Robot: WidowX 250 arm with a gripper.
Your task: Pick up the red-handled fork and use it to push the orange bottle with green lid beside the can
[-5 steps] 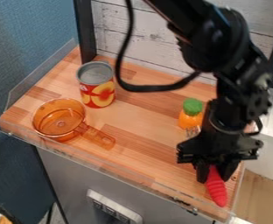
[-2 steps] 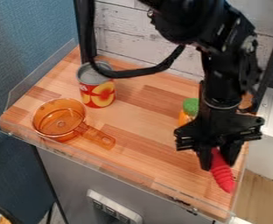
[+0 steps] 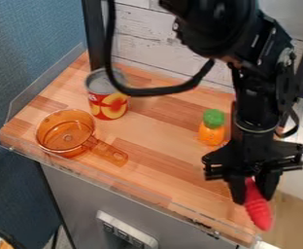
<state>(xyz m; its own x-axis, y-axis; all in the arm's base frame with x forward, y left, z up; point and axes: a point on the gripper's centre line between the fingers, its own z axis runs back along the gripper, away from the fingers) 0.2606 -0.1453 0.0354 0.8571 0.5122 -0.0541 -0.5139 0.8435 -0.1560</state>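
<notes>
black robot arm | rounded, glossy housings | 1 thick black cable | black 2-finger end, stubby fingers (image 3: 237, 189)

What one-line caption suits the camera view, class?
End effector gripping a ridged red object; orange pan and can on wooden counter.

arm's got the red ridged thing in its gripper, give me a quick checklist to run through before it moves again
1. Red ridged piece between the gripper's fingers: ok.
2. Red piece well inside the wooden top's borders: not ok, it appears at the right-hand edge.
3. Red piece lifted off the surface: cannot tell from this slanted view.
4. Orange pan away from the gripper: ok, it sits at the far left, opening up.
5. Can upright: ok, standing behind the pan.
6. Green-topped orange toy upright: ok, but it's close beside the arm in view.
</notes>
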